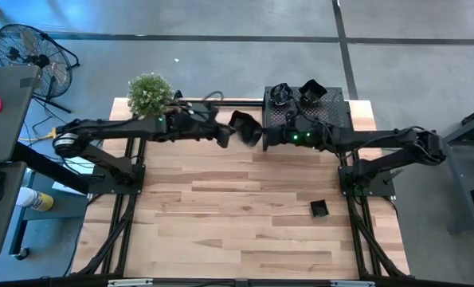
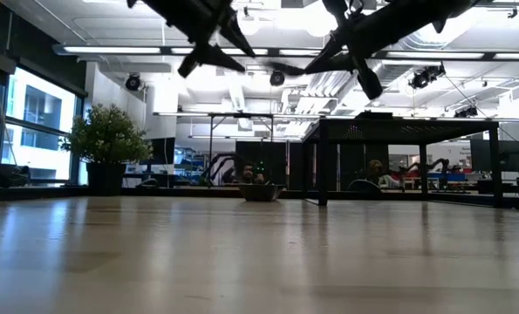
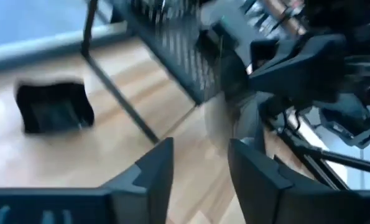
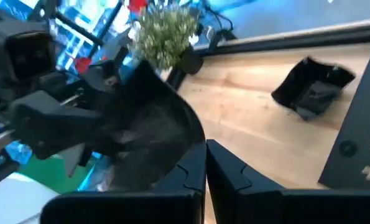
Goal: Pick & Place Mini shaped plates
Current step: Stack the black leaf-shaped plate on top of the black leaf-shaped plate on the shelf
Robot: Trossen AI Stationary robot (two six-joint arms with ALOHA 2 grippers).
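Held at its rim by the pinching right gripper [image 1: 256, 137] beside the spread, empty left gripper [image 1: 227, 137], the small glossy black dish [image 4: 153, 134] looks light, rigid and slippery.

The table [image 1: 244, 215] is pale wood planks, long boards running side to side. On it, near the right edge and well below the right pincer [image 1: 256, 137] as seen from above, one mini plate [image 1: 319, 209] sits alone, a small black square dish. At the back, just behind the right pincer, the black perforated stand [image 1: 332, 112] is planted on the table, with two black dishes [image 1: 296, 93] on its top. Beyond the left pincer [image 1: 230, 131], at the far left corner, there's the little green plant [image 1: 150, 94]. Under the two pincers another black dish [image 2: 261, 191] rests on the boards, clear in the low view.
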